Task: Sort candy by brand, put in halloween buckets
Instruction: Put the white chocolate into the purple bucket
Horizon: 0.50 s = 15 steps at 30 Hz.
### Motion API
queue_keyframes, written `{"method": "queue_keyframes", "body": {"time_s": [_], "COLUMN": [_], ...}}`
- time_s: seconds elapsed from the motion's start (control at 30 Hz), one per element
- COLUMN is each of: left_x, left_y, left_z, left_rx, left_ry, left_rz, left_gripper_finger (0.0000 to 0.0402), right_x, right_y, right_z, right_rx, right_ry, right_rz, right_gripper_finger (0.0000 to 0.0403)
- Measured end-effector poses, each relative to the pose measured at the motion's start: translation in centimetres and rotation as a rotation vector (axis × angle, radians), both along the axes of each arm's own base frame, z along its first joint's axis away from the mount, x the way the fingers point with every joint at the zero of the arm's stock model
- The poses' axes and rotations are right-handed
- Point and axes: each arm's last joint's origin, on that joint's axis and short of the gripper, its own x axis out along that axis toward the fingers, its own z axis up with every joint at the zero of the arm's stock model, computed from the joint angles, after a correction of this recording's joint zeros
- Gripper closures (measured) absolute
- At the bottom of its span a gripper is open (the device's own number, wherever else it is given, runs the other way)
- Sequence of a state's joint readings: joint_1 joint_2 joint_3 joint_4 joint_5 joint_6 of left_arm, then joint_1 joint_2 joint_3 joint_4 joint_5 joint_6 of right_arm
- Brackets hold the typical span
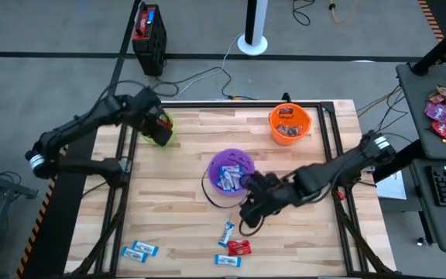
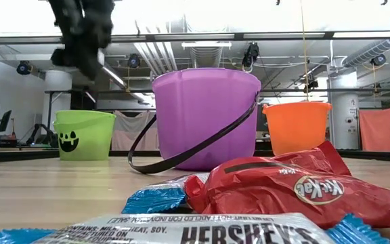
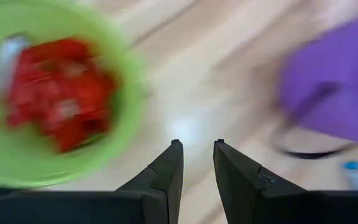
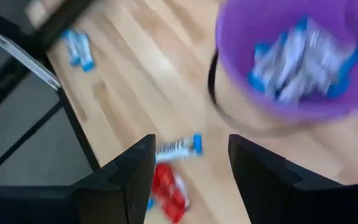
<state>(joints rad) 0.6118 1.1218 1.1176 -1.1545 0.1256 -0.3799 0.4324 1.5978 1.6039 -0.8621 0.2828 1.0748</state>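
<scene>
The right end effector point(image 1: 248, 219) hovers just beside the purple bucket point(image 1: 231, 176), on the side toward the table's near edge, with its fingers about half open and nothing between them; its wrist view shows open table through the gap. The coming move likely turns on the small cluster of loose candy just past that end effector, toward the near edge: a blue-and-white Hershey's piece point(image 1: 227, 232) and a red Kit Kat point(image 1: 239, 247) lying touching or nearly so, with another blue-and-white piece point(image 1: 227, 260) close beside them. In the high view the first Hershey's piece has its long axis running roughly from the purple bucket toward the near edge, slightly slanted. The right arm is plainly the nearer one. Two more blue-and-white pieces point(image 1: 139, 249) lie well apart near the table's near-left corner. The left end effector point(image 1: 158, 124) is far from all of this, over or just beside the lime green bucket point(image 1: 159, 132), which holds red wrappers; its fingers stand slightly parted and empty. The purple bucket already holds blue-and-white pieces, and the orange bucket point(image 1: 289, 124) at the far right holds dark ones, so the sorting looks well along.
</scene>
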Motion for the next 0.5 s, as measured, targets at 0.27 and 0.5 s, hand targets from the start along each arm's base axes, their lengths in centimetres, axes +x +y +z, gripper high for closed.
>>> {"method": "queue_keyframes", "body": {"time_s": [0.27,0.5], "left_x": [2.0,0.1], "left_y": [-10.4,-20.2], "left_z": [2.8,1.8], "left_rx": [0.089,-0.063], "left_ry": [-0.259,-0.203], "left_rz": [-0.208,-0.523], "left_gripper_finger": [0.0328,0.0328], "right_x": [1.9,2.0], "right_y": [3.9,4.2], "right_z": [-6.4,-8.8], "right_rx": [0.3,0.294], "right_ry": [0.309,0.461], "right_rz": [-0.069,-0.06], "right_gripper_finger": [0.0209,0.0209]}}
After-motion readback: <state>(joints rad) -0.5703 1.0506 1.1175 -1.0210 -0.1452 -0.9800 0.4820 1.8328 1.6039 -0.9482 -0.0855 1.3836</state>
